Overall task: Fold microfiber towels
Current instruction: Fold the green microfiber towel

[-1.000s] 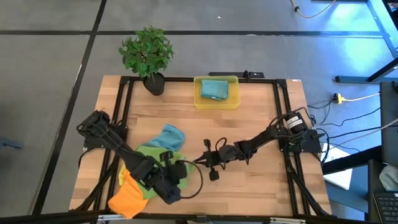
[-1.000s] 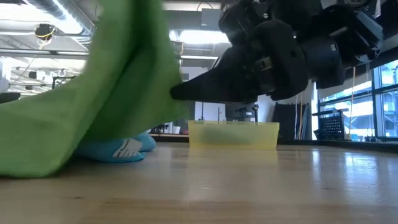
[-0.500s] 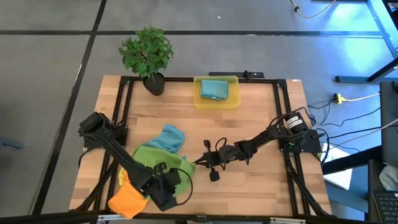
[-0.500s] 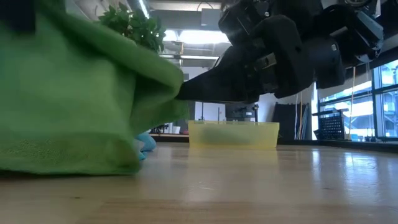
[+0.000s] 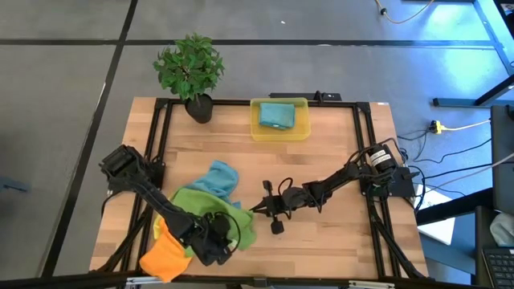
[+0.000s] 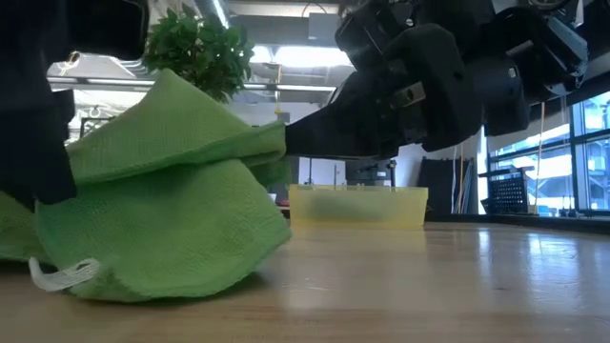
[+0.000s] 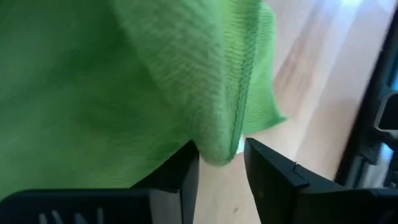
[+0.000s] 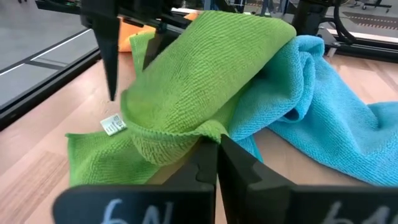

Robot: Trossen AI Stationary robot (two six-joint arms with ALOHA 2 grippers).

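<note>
A green microfiber towel (image 5: 210,207) lies doubled over in a heap near the table's front, on top of a blue towel (image 5: 218,177) and beside an orange towel (image 5: 165,257). My right gripper (image 8: 217,149) is shut on its right-hand edge. My left gripper (image 7: 221,171) hangs low over the green towel's near side (image 5: 218,241). It is open, with a hemmed fold of the green towel (image 7: 219,146) between its fingers. A folded teal towel (image 5: 276,115) rests in the yellow bin (image 5: 303,128). My left gripper slants down with one finger on each side of the green towel's hemmed fold (image 7: 233,134). I cannot tell whether the fingers touch it. My right gripper pinches the green towel's hemmed edge (image 8: 198,133) between its two fingers, coming level from the table's right. That edge (image 6: 274,141) is held a little above the table, and the cloth sags from it onto the heap.
A potted plant (image 5: 190,68) stands at the far left next to the yellow bin. Bare wooden table (image 5: 337,233) lies at the near right. Black frame rails (image 5: 157,144) run along the table's sides.
My left gripper has come down toward the table, rolled its wrist and opened. The green towel's part that it held high has dropped and folded over onto the rest, spreading toward the table's near right. The edge in my right gripper has stayed put.
</note>
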